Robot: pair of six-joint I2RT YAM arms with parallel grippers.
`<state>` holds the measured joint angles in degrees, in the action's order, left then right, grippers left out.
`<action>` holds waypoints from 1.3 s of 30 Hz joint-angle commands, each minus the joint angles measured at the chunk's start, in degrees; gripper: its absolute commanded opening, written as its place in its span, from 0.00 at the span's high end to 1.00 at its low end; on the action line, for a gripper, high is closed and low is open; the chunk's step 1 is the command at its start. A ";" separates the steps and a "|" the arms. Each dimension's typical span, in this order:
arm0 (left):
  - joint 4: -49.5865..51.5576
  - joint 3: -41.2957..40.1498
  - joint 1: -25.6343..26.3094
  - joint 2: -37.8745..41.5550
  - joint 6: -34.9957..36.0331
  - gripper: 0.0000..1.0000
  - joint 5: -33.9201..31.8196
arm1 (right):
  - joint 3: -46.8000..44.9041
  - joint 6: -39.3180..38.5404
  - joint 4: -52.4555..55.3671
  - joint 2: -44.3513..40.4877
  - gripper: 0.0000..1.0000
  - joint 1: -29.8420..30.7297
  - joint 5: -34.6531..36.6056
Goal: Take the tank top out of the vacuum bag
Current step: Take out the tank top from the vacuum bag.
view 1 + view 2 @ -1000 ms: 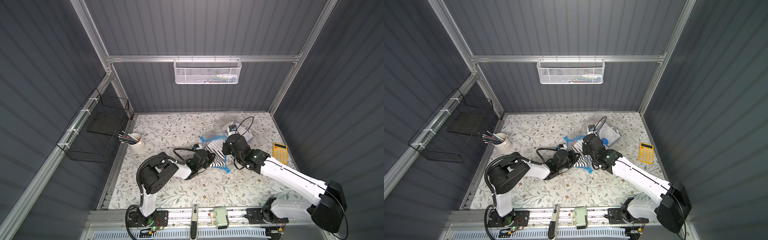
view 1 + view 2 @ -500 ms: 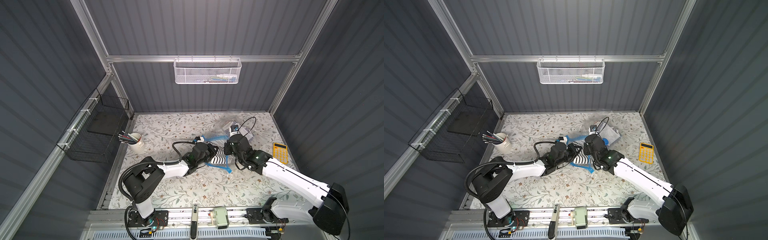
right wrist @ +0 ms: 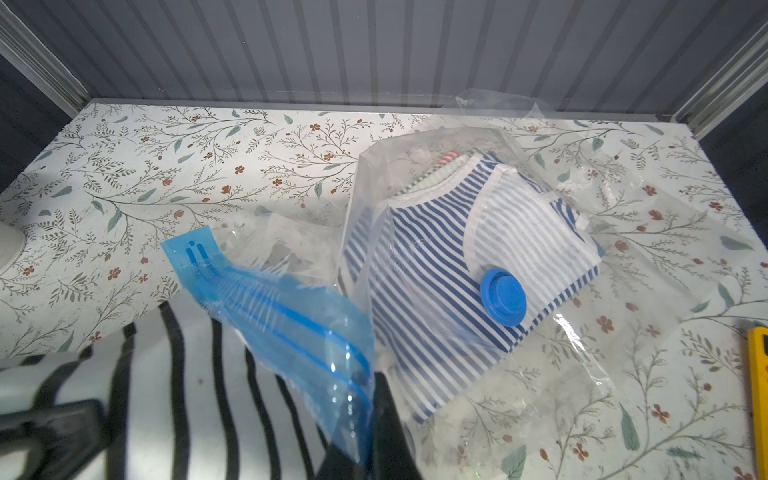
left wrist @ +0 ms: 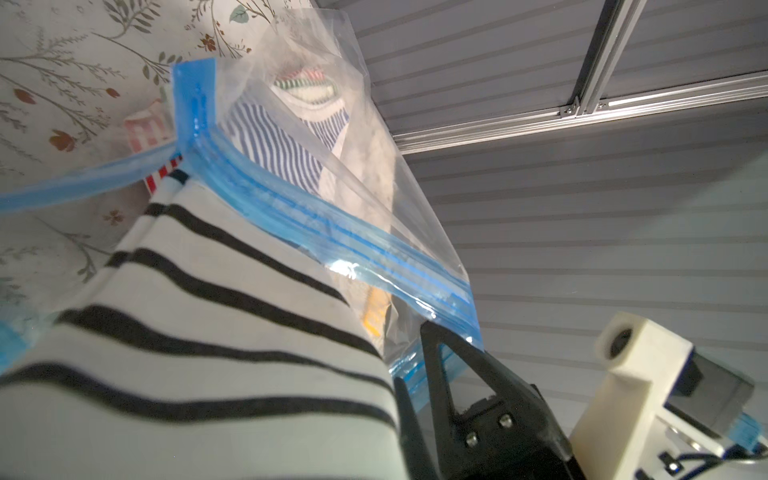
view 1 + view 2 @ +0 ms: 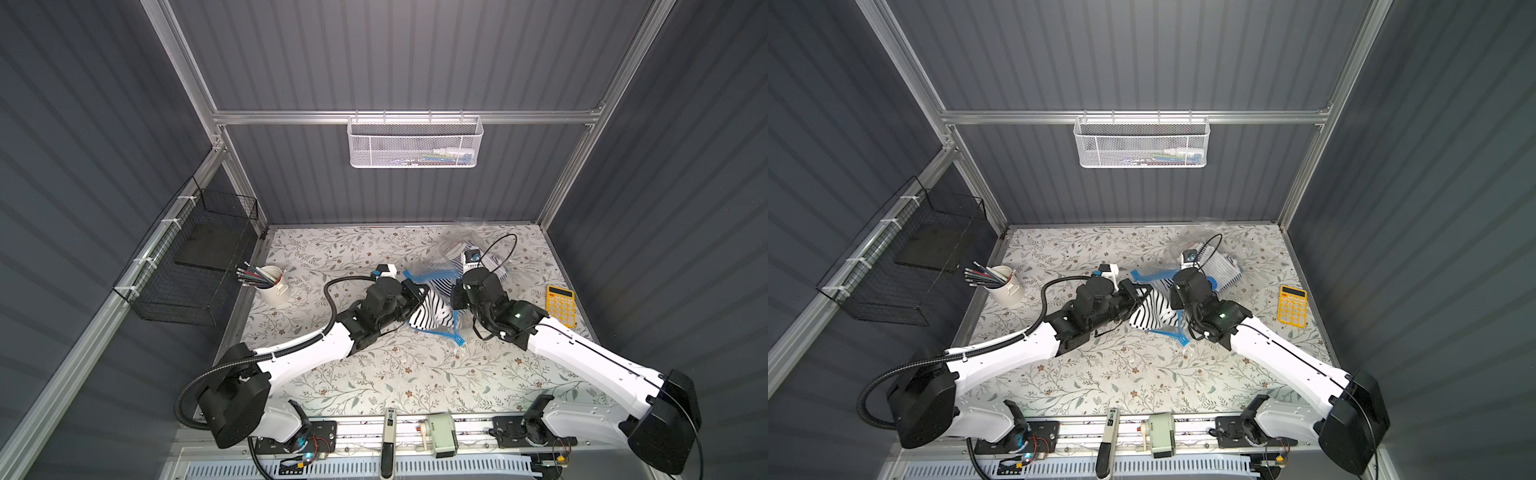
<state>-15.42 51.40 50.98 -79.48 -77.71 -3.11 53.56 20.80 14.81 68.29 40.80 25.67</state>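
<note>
**Right wrist view: two firm grips**

The right pincer [image 3: 374,399] is pinched together on the bright blue zip-seal strip [image 3: 291,320] of the clear crinkly plastic vacuum bag [image 3: 415,174], which lies on the far right part of the floral worktop [image 5: 374,374]; the left pincer [image 5: 417,294] is closed on the black-and-white striped tank top [image 5: 430,311], whose far end sits under that strip at the bag's mouth; a blue-striped garment [image 3: 436,266] lies inside, beneath the round blue valve cap [image 3: 503,297].
</note>
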 commanded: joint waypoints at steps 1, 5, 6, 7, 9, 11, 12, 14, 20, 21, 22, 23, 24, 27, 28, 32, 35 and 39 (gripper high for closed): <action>7.52 1.31 0.21 5.34 2.11 1.00 -2.54 | 0.15 0.91 0.87 -0.56 1.00 -0.37 0.18; 12.64 -0.62 0.21 11.86 2.35 1.00 -5.36 | -0.22 1.24 1.00 -1.47 1.00 -0.37 -0.40; 13.70 -1.08 0.25 13.32 2.11 1.00 -5.85 | -0.13 1.34 1.39 -1.56 1.00 -0.36 -0.52; 14.89 -1.51 0.24 14.89 1.63 1.00 -6.37 | -0.12 1.43 1.58 -1.75 1.00 -0.37 -0.72; 16.81 -2.15 0.24 17.62 0.96 1.00 -7.25 | -0.12 1.66 2.04 -2.13 1.00 -0.37 -0.72; 19.16 -2.17 0.26 20.19 0.25 1.00 -7.76 | -0.12 1.88 2.49 -2.43 1.00 -0.37 -0.55; 20.30 -1.95 0.21 21.00 0.23 1.00 -8.15 | 0.04 1.88 2.87 -2.39 1.00 -0.37 -0.71; 23.23 -0.82 0.26 23.11 0.34 1.00 -9.16 | 0.48 2.29 3.95 -2.37 1.00 -0.37 -0.85; 31.92 4.01 0.25 27.47 3.24 1.00 -14.74 | -0.01 3.94 6.55 -3.79 1.00 -0.19 -2.71; 32.85 4.75 0.21 27.90 3.85 1.00 -15.68 | -0.18 4.25 6.96 -3.81 1.00 -0.10 -2.94; 33.41 5.47 0.19 28.23 4.85 1.00 -16.42 | -0.39 4.69 7.16 -4.68 1.00 -0.01 -3.28; 33.97 5.97 0.23 28.33 5.93 1.00 -17.16 | -0.71 5.09 7.16 -5.81 1.00 0.20 -3.43; 34.44 6.65 0.24 28.24 6.73 1.00 -17.66 | -0.90 5.41 8.29 -6.01 1.00 0.26 -3.53; 33.21 6.72 0.25 28.48 8.38 1.00 -18.07 | -1.18 6.14 10.03 -6.57 1.00 0.43 -3.61; 31.82 6.07 0.14 28.84 8.64 1.00 -18.06 | -1.26 6.18 10.41 -6.72 1.00 0.51 -3.68; 29.74 4.61 0.15 29.23 9.62 1.00 -19.47 | -1.18 5.40 11.05 -6.68 1.00 0.51 -3.61; 29.40 5.40 -0.67 28.22 11.43 1.00 -20.09 | -0.91 4.97 11.47 -6.12 1.00 0.54 -3.93; 29.59 7.88 -5.75 25.99 13.49 1.00 -16.64 | -1.50 4.09 10.17 -6.54 1.00 0.51 -5.77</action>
<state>16.40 56.71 48.53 -52.34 -67.42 -20.86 52.80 25.47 24.93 62.11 41.01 21.45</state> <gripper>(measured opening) 0.071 0.044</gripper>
